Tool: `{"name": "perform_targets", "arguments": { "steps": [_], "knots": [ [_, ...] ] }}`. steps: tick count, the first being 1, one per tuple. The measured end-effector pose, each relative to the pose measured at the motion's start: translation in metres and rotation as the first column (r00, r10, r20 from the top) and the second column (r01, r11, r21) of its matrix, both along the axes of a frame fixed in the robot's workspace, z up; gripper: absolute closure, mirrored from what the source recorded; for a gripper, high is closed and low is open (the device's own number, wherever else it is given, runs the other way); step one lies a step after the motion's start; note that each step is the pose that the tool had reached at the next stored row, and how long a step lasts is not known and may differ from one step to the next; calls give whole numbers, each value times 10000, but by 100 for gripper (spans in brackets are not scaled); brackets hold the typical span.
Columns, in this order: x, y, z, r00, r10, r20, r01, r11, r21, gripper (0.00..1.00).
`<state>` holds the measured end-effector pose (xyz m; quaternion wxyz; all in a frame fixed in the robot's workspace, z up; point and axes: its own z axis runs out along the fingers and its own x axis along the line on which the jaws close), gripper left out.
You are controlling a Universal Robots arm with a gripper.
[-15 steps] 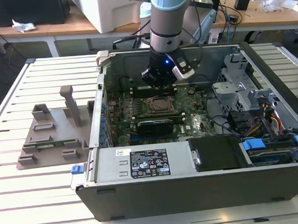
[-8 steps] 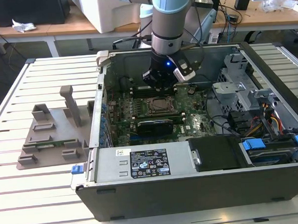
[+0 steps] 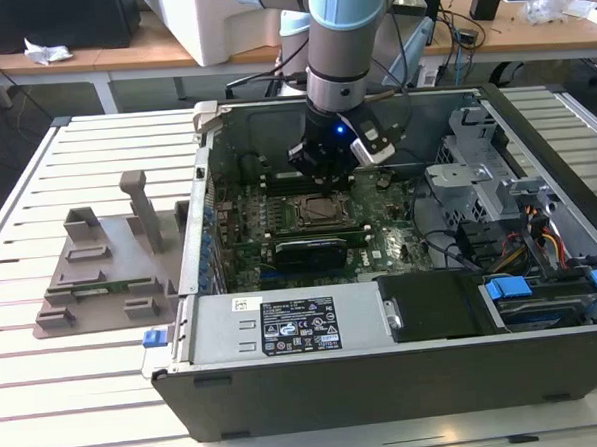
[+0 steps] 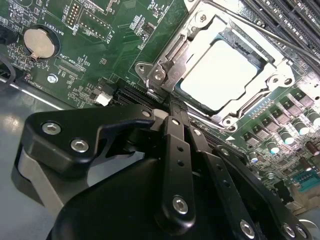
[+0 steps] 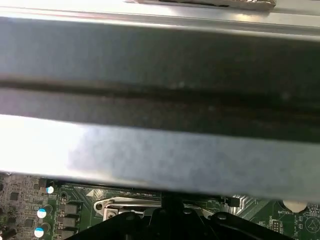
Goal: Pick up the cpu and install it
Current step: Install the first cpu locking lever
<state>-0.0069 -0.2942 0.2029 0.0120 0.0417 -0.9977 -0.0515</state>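
Cpu [image 4: 223, 75] sits seated in the motherboard [image 4: 100, 45] socket frame, just ahead of the gripper [image 4: 172, 102], whose black fingers [image 4: 177, 150] are drawn narrow together and hold nothing, inside the computer case [image 3: 387, 389].

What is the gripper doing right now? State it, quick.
Gripper: fingers look shut together, holding nothing, tips at the socket edge. The cpu sits in the socket, apart from the fingers.

Printed white label [image 3: 299, 326] on silver box [image 3: 224, 333]; small white silkscreen lettering on green motherboard [image 4: 100, 60].
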Motion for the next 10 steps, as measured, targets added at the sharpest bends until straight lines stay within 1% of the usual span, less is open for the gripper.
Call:
{"name": "perform_targets", "arguments": {
  "steps": [3, 5, 7, 8, 10],
  "knots": [
    [2, -19, -5, 10000, 0, 1, 0, 10000, 4, 89],
    [11, -21, -9, 10000, -1, -5, 1, 10000, -4, 89],
    [33, -9, -12, 10000, -1, -1, 1, 10000, -5, 89],
    [51, 11, -17, 10000, 2, 8, -2, 10000, 7, 89],
    [65, 26, -18, 10000, 0, 3, 0, 10000, 4, 89]
  ]
}}
